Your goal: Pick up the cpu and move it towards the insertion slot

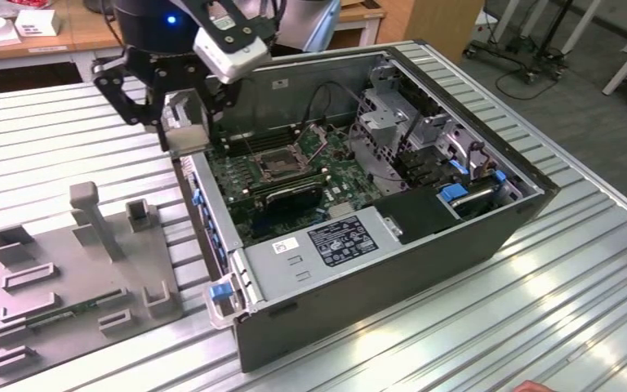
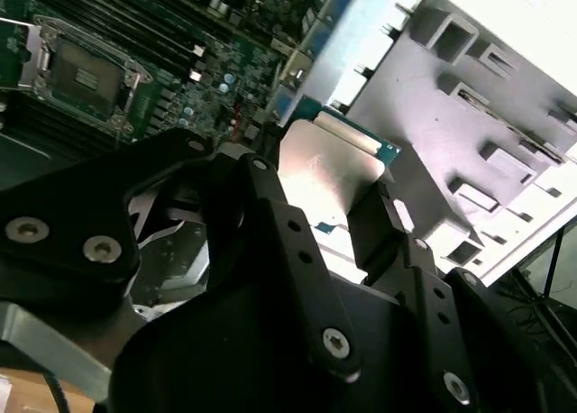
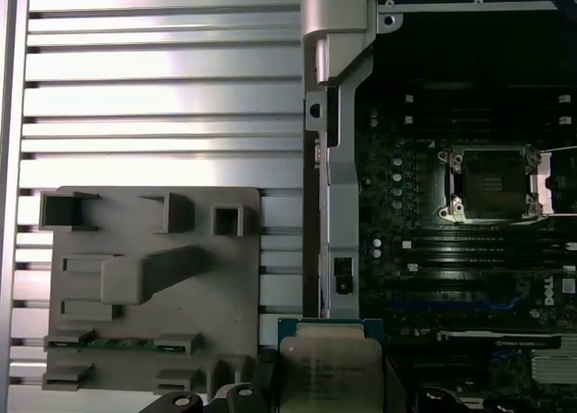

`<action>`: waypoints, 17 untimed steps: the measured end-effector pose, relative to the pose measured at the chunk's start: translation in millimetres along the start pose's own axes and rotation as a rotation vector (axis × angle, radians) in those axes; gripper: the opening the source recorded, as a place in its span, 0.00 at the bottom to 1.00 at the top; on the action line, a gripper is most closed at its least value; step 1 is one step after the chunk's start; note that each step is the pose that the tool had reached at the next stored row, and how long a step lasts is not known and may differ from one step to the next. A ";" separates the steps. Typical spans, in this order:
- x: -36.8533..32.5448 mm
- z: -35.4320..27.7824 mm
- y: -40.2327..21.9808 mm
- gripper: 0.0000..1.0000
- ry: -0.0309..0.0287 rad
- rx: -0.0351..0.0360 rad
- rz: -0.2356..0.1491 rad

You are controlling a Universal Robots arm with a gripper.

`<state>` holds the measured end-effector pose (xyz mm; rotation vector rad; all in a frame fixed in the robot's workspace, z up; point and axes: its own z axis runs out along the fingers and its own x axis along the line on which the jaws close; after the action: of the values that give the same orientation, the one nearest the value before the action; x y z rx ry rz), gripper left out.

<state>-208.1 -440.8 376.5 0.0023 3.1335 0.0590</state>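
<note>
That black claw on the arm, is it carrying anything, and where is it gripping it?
The gripper holds the cpu, its fingers clamped on two opposite edges of the chip.

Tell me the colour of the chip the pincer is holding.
The cpu has a silver metal top with a thin green rim, clearest in the first wrist view, gripped by the pincer.

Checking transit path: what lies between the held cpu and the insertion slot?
In the first wrist view, green circuit board with long black memory slots lies between the cpu, held by the gripper, and the insertion slot.
</note>
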 end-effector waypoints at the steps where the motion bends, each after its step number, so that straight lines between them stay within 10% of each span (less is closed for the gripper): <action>1: -3.5 0.0 0.0 0.54 0.0000 0.0000 0.000; 17: -72.9 0.9 0.5 0.54 0.0000 0.0000 0.000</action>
<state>-135.2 -440.4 376.2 0.0024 3.1335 0.0589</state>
